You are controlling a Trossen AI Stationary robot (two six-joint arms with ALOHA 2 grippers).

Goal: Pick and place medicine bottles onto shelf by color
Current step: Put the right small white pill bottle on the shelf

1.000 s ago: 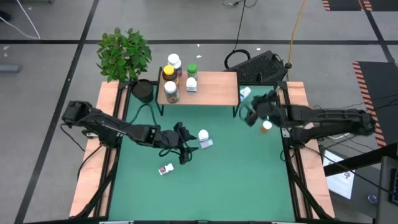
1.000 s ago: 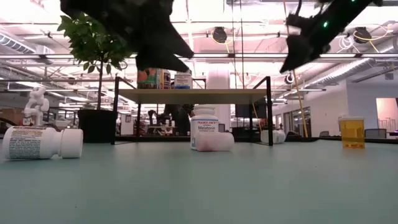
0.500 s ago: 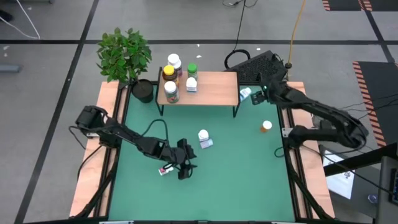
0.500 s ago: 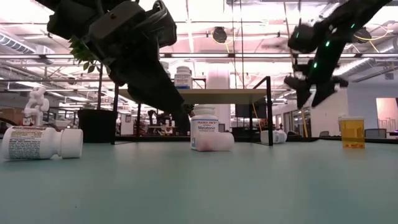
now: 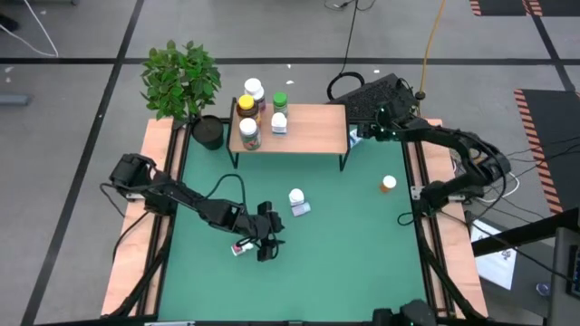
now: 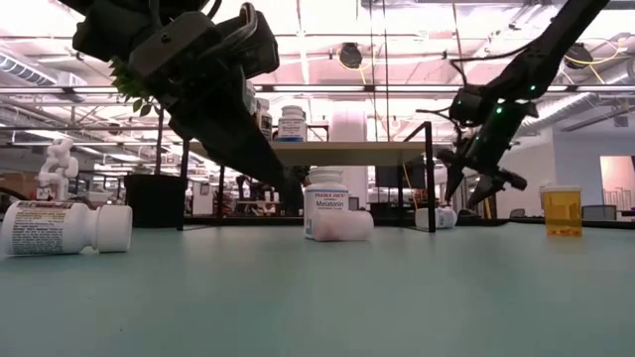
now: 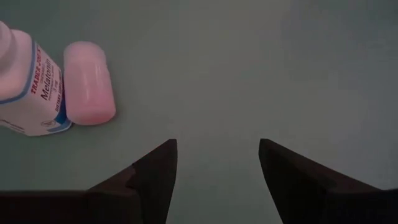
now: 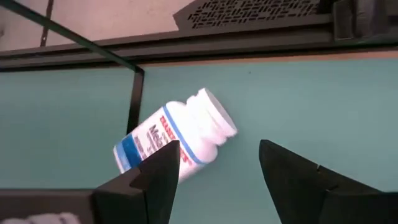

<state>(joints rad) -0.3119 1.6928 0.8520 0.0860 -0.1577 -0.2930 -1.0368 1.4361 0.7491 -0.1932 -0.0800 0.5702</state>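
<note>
Since a second ago both arms have been travelling: the right arm is swinging from mid-table out to the far right corner beside the shelf (image 5: 290,128), and the left arm is dropping back and low toward the near-left mat. The shelf is already carrying five medicine bottles (image 5: 250,109) clustered at its left end. The right gripper (image 8: 219,165) is hanging with its jaws apart and empty over a white bottle lying on its side (image 8: 176,139) just beside the shelf's right leg; it is narrowing as it goes. To grip well, it should be turning so the fingers straddle the body crosswise, clear of the leg, before pinching. The left gripper (image 7: 217,163) is hovering released above bare mat, with an upright melatonin bottle (image 7: 28,87) and a pale bottle lying beside it (image 7: 89,91) off to one side; a fallen labelled bottle (image 5: 241,246) is sitting by its wrist. An orange bottle (image 5: 388,184) is standing apart near the right rail.
</note>
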